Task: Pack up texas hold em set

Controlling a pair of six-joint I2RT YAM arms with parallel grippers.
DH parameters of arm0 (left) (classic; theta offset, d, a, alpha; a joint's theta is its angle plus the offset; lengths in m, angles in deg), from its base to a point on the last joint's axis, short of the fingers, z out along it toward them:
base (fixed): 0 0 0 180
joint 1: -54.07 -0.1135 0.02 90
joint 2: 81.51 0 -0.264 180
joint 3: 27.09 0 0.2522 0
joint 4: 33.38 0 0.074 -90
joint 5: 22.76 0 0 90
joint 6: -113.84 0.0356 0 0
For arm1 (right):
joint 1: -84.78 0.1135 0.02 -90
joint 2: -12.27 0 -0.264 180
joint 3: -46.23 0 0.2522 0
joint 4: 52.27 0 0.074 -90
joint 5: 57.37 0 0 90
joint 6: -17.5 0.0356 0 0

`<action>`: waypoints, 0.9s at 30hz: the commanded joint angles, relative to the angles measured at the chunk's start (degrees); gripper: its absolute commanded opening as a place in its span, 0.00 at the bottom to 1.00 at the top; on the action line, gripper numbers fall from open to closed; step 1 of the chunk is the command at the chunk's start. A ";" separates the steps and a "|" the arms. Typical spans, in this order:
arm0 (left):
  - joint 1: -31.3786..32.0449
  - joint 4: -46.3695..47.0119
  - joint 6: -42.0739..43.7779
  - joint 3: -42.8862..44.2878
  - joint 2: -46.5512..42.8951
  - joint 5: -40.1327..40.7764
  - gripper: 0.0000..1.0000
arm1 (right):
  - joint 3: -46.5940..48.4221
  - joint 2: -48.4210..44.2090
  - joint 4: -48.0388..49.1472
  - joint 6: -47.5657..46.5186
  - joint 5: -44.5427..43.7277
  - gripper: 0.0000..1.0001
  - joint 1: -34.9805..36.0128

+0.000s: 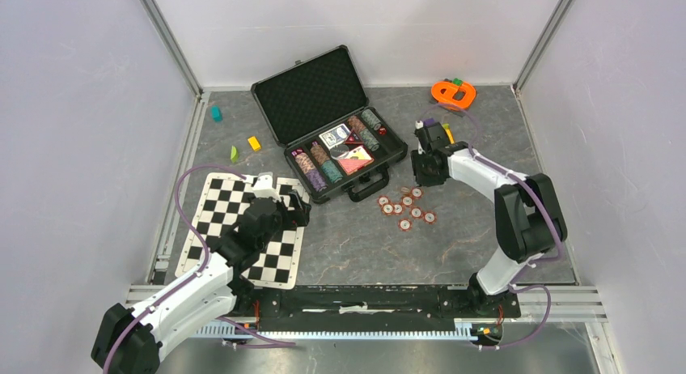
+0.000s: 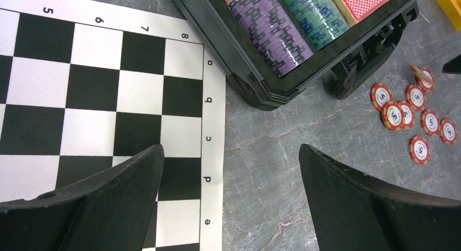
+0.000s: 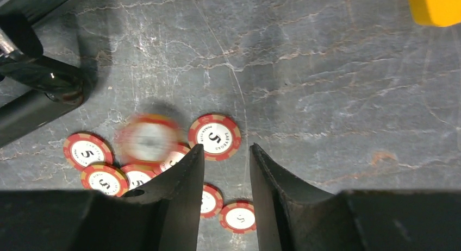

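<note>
The black hard-shell briefcase [image 1: 311,95] with dark foam lining lies open at the back centre of the table, its lid thrown back. It looks rigid and fairly heavy when loaded, so it is probably best taken by the moulded handle [image 1: 368,186] on its near edge, or shut by pressing on the lid's rim. Its tray holds rows of coloured chip stacks [image 1: 321,165], which would likely spill if tipped, and boxed card decks [image 1: 344,147]. Small round red-and-white poker chips [image 1: 404,206] lie scattered on the table just right of the handle. They look thin, hard, light and slick, offering little to grip but the rim. The right gripper [image 3: 225,153] hovers over them with its fingers close together, bare table showing in the gap, so it grasps nothing. One chip beside it is blurred, and I cannot tell how it lies. The left gripper [image 2: 229,153] is spread wide and empty above the edge of the black-and-white checkered mat [image 1: 218,212]. Plain pale walls [image 1: 81,107] enclose the smooth grey marbled table [image 1: 356,244], on which chips should slide easily.
</note>
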 commanded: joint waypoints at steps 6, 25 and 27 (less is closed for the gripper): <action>0.26 2.52 1.57 1.68 -0.20 0.47 1.00 | 2.58 5.10 1.92 0.56 1.13 0.41 1.15; 0.20 2.57 1.67 1.77 0.53 0.08 1.00 | 1.24 4.26 4.38 0.21 -0.36 0.60 1.81; 0.20 2.52 1.69 1.77 0.53 0.16 1.00 | 1.40 4.98 4.31 0.73 -1.79 0.60 1.76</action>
